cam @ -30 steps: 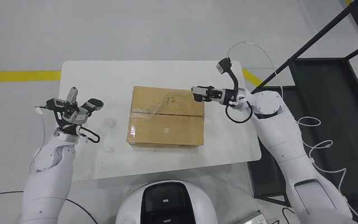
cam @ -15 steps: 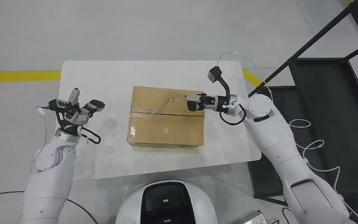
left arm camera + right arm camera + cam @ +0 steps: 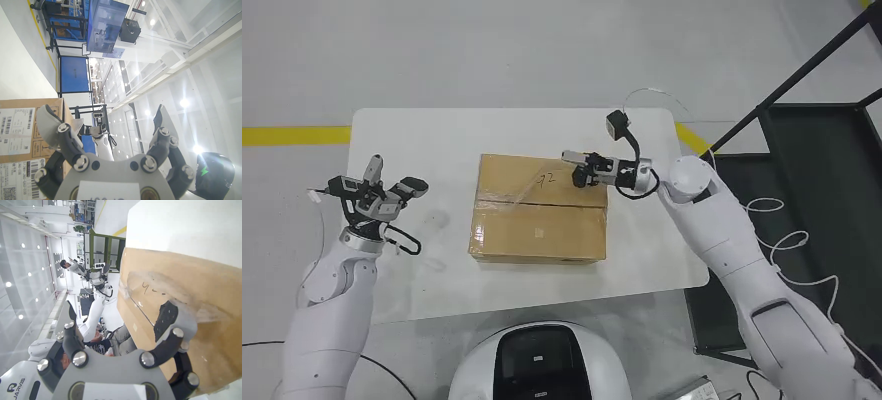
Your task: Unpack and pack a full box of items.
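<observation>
A closed brown cardboard box (image 3: 540, 208), taped along its middle seam, lies at the centre of the white table (image 3: 412, 135). My right gripper (image 3: 577, 168) hovers open over the box's far right part, near a handwritten mark. In the right wrist view the box (image 3: 189, 291) lies behind the right gripper (image 3: 119, 315), and one of the fingers (image 3: 167, 315) sits over the lid. My left gripper (image 3: 382, 190) is open and empty above the table's left side, apart from the box. The left wrist view has the left gripper (image 3: 104, 121) with a labelled box side (image 3: 28, 132) beside it.
A dark metal rack (image 3: 817, 150) stands just past the table's right edge. A yellow line (image 3: 292, 135) runs on the floor at the left. Bare table surface lies on the left between the box and the left arm.
My right gripper has moved left, from over the box's right edge to farther over its lid. The left arm and the box have stayed put.
</observation>
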`<act>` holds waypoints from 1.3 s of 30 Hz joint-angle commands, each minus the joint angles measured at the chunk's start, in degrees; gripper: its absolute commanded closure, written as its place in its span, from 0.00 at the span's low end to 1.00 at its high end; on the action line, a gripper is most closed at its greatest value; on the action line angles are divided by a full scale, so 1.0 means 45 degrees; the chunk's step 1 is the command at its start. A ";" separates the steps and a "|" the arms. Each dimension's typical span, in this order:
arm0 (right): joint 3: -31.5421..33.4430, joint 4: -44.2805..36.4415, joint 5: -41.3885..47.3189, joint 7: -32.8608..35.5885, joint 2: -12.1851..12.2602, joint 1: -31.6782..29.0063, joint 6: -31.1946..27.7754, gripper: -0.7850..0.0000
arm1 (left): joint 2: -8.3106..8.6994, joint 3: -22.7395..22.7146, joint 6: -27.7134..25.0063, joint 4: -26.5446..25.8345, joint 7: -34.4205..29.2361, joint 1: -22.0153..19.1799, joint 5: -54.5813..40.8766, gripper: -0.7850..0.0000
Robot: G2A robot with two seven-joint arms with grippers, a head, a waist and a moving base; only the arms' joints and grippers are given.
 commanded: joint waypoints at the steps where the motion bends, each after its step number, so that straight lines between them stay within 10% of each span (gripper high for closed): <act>1: -0.0071 0.0381 -0.0173 -0.0323 -0.0069 0.0419 0.0023 0.00 | -0.0004 -0.0018 0.0025 -0.0010 0.0025 0.0009 0.0002 0.00; 39: -0.2741 -0.0145 -0.1792 -0.1521 -0.1281 0.1788 -0.0758 0.00 | -0.0122 -0.0108 -0.0035 0.0011 -0.0004 0.0232 -0.0182 0.00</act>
